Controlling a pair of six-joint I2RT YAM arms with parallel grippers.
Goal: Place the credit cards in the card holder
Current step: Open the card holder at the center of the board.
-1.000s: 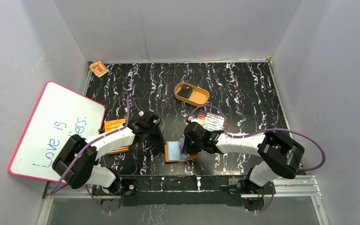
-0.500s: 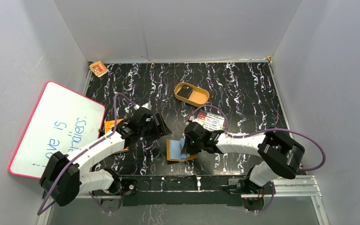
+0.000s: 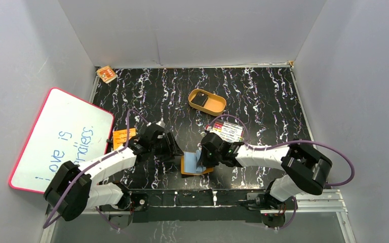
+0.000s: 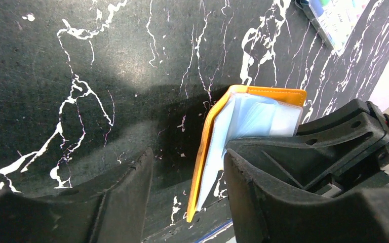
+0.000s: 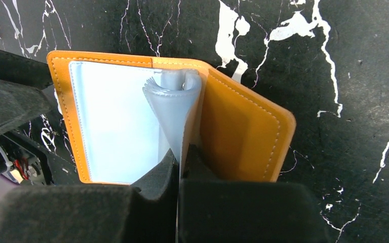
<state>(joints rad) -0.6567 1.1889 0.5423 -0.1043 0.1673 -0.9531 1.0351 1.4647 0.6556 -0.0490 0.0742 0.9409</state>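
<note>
Holder (image 3: 195, 163) lies open on the table (image 3: 263, 96), orange cover down, light-blue inside up. R gripper (image 5: 177, 169) is closed tight on the clear sleeves (image 5: 174, 101) at the holder's near edge and keeps them lifted a bit, so the pages stand up from the cover. This grip is the same as a sec. ago, and the holder has not shifted noticeably.

The change is on the L side. A sec. ago L gripper (image 4: 187, 154) was shut and right at the holder's left edge. Since then it has opened and risen a little. Now it is at the holder's left edge, jaws approx. half apart, w/ that edge btw. them. Whether one finger touches the cover, I cannot tell.

Meaning for the task, as I judge it: L arm carries no card at present, so no insertion can happen yet. No card is visible inside the holder. One black card (image 3: 200, 101) lies in the tray (image 3: 218, 107), beyond the holder and well apart from it. So the holder is held ready, but a card must first be fetched.
</note>
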